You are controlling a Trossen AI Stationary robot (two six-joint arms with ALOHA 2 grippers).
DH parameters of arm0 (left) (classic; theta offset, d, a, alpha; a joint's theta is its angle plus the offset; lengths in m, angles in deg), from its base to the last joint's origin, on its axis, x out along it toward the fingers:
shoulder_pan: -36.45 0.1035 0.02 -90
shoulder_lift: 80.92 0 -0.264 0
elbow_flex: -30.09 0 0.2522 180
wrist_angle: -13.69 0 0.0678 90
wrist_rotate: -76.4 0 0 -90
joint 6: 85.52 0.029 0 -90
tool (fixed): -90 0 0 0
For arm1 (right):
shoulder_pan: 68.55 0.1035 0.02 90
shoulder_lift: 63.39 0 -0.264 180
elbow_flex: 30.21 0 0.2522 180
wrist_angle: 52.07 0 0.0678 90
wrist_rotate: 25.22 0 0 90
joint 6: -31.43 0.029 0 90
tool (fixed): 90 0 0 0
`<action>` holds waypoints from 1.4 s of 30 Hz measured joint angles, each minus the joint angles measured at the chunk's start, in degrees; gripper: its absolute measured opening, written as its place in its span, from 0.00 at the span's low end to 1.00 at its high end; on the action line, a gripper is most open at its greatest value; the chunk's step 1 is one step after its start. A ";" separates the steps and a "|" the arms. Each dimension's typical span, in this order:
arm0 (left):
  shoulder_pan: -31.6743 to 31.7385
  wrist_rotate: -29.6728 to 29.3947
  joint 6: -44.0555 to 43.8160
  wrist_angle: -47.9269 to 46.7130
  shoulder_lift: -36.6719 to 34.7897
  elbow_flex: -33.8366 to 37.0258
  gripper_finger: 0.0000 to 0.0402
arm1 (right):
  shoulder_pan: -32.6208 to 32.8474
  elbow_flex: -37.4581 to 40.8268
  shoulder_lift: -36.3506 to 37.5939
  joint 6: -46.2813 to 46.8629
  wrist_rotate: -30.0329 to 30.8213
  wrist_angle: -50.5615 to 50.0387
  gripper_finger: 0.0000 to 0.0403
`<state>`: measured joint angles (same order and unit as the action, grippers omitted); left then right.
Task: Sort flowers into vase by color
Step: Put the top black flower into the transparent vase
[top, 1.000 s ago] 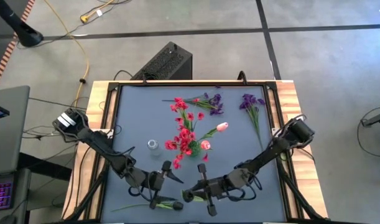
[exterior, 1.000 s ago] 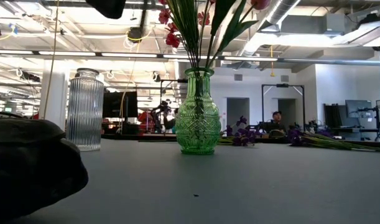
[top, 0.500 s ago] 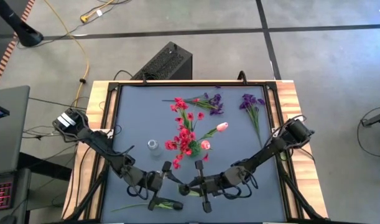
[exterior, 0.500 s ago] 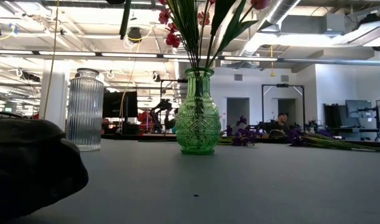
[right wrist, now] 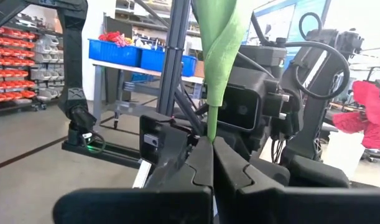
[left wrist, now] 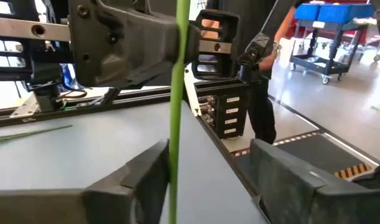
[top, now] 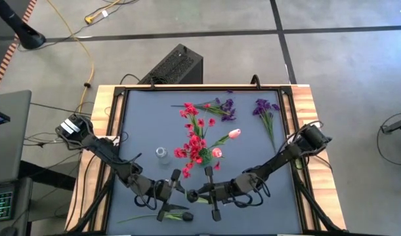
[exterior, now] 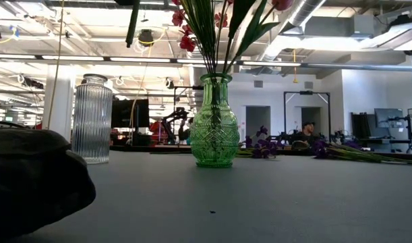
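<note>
Lower centre, high view: right gripper (top: 192, 195) pinches stem (right wrist: 211, 121); left gripper (top: 179, 190) spread around it. Close left squarely before right releases.

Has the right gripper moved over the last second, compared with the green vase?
Yes. In the high view the right gripper, shut on a green stem, has slid toward the left gripper, ending below the green vase.

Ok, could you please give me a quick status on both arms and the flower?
Right claw shut on flower stem. Left claw open around same stem, not gripping. Green vase stands beyond both, apart.
</note>
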<state>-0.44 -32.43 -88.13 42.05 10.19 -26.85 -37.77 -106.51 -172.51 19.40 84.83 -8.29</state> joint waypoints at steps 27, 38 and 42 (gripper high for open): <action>0.48 -4.47 2.19 1.04 -0.39 0.02 0.00 | 1.67 0.02 0.48 1.07 3.66 -1.54 0.41; -0.28 -6.98 8.73 -16.57 -17.76 0.10 0.00 | 5.36 0.02 2.69 1.52 10.04 -12.00 0.71; -0.63 -5.75 10.65 -21.05 -26.19 1.22 0.00 | 6.13 0.02 2.71 1.53 10.04 -13.03 0.71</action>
<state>-1.07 -38.18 -77.49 21.00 -16.00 -25.62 -31.65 -106.49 -169.80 20.93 94.87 -21.32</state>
